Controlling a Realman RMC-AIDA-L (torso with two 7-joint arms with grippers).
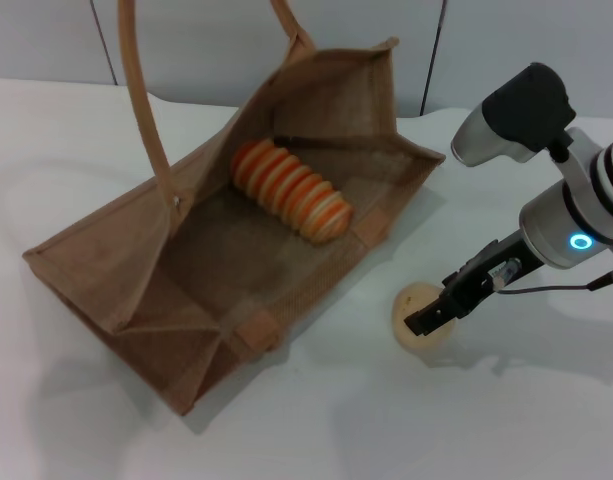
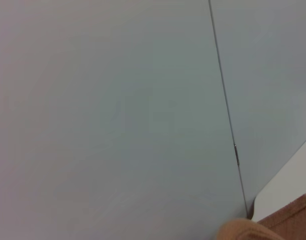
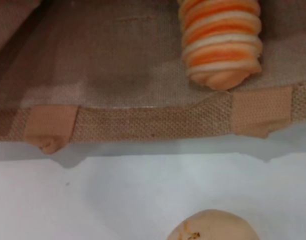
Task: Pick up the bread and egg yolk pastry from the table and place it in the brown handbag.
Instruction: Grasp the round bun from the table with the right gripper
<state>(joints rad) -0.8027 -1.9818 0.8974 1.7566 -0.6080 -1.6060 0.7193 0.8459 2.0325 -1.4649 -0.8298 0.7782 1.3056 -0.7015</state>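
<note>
The brown handbag point(image 1: 136, 270) lies open on its side on the white table, with its handles rising at the back. The striped orange and cream bread point(image 1: 291, 190) lies inside it, near the far right corner. The pale round egg yolk pastry point(image 1: 411, 300) sits on the table just off the bag's right edge. My right gripper point(image 1: 426, 322) is down at the pastry, its tip over the pastry's near side. The right wrist view shows the bread point(image 3: 222, 45), the bag's edge point(image 3: 143, 125) and the top of the pastry point(image 3: 212, 227). My left gripper is out of view.
The white table point(image 1: 316, 420) spreads around the bag, with a grey panelled wall point(image 1: 46, 40) behind it. The left wrist view shows that wall point(image 2: 118, 115), a bit of the bag point(image 2: 292, 215) and a handle point(image 2: 247, 231).
</note>
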